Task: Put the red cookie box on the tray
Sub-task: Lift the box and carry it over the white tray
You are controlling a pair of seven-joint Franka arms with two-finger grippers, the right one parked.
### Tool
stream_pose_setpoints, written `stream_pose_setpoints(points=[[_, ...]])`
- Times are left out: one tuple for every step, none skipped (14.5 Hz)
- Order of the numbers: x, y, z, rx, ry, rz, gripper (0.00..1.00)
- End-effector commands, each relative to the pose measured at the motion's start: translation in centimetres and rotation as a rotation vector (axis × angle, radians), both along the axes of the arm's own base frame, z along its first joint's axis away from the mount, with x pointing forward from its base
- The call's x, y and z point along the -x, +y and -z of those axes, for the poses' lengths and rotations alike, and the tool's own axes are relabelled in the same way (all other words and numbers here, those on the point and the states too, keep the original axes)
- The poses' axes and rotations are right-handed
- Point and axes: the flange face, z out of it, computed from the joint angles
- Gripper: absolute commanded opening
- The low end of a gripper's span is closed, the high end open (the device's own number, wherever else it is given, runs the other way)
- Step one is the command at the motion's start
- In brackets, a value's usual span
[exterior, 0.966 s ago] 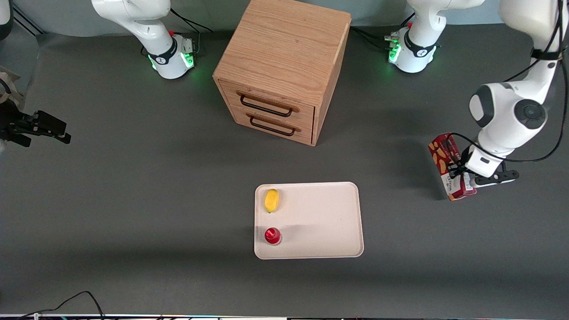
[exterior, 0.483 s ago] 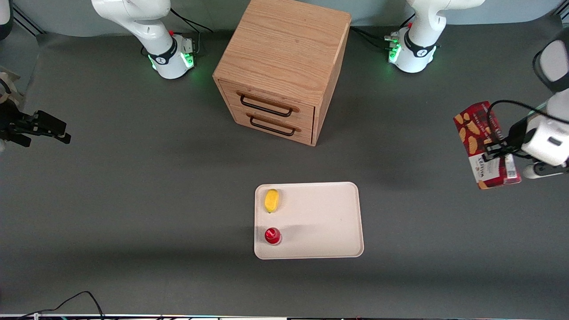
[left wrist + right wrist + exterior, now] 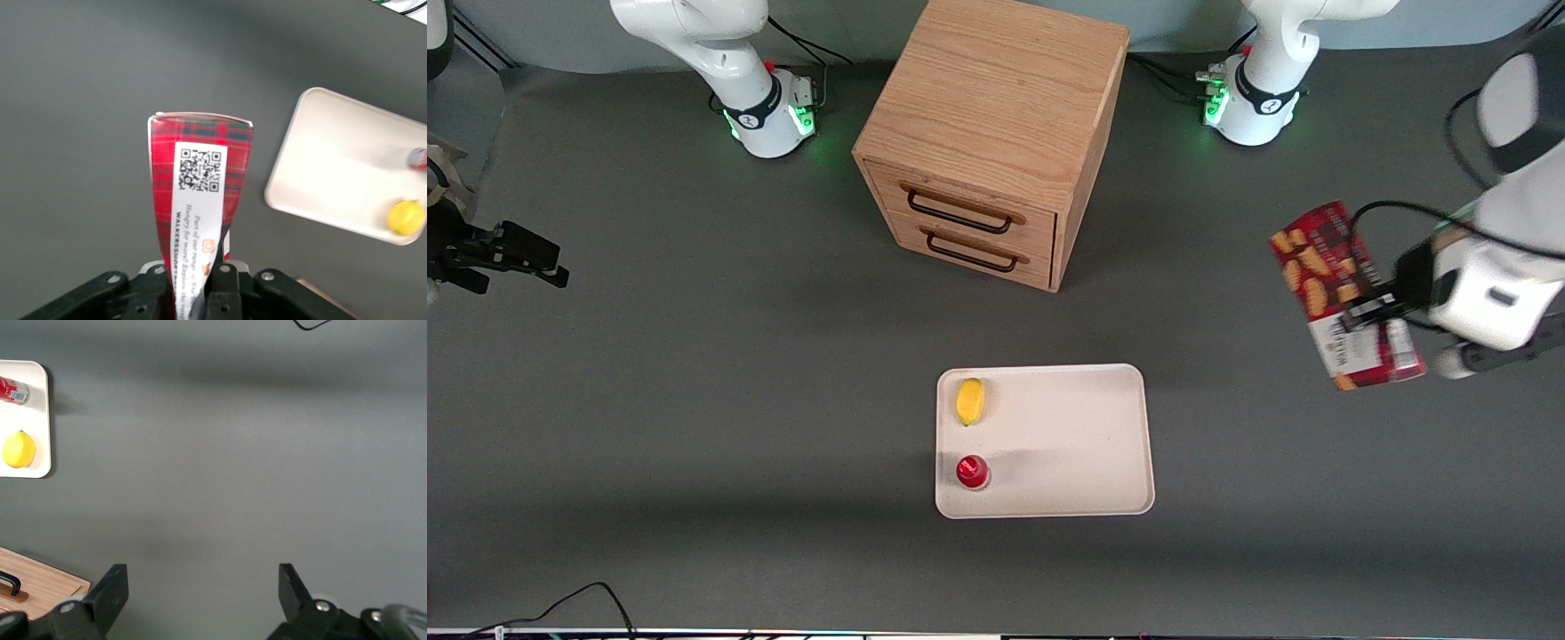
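Observation:
The red cookie box (image 3: 1334, 284), dark red with tan cookie pictures and a white label, hangs tilted in the air toward the working arm's end of the table. My gripper (image 3: 1371, 308) is shut on it near the labelled end. The wrist view looks along the box (image 3: 199, 180), a plaid red side with a white QR label, held between the black fingers (image 3: 223, 293) of the gripper (image 3: 193, 293). The cream-white tray (image 3: 1076, 444) lies flat on the table, nearer the front camera than the cabinet. The tray (image 3: 333, 173) also shows beside the box, apart from it.
On the tray lie a yellow lemon (image 3: 969, 401) and a small round red object (image 3: 972, 471), both along its edge toward the parked arm. A wooden two-drawer cabinet (image 3: 996, 133) stands farther from the front camera. A black cable (image 3: 596, 597) lies at the table's near edge.
The gripper has lifted the box off the table. Over the last half second it carried the box sideways, back toward the tray.

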Motion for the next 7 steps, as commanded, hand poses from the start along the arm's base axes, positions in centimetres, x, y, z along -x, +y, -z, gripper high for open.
stream_pose_setpoints(points=[[-3.8, -7.9, 2.2, 0.025, 0.017, -0.137, 0.0], [-4.7, -10.5, 4.3, 0.021, 0.017, -0.165, 0.0], [-5.7, -12.6, 6.1, 0.012, -0.016, -0.178, 0.0], [-6.2, -14.4, 8.2, -0.017, -0.055, -0.152, 0.0], [-6.6, -16.3, 10.9, -0.05, -0.084, -0.117, 0.0], [-7.0, -17.8, 13.3, -0.057, -0.11, -0.092, 0.0], [-7.6, -18.3, 15.3, -0.047, -0.131, -0.086, 0.0]])
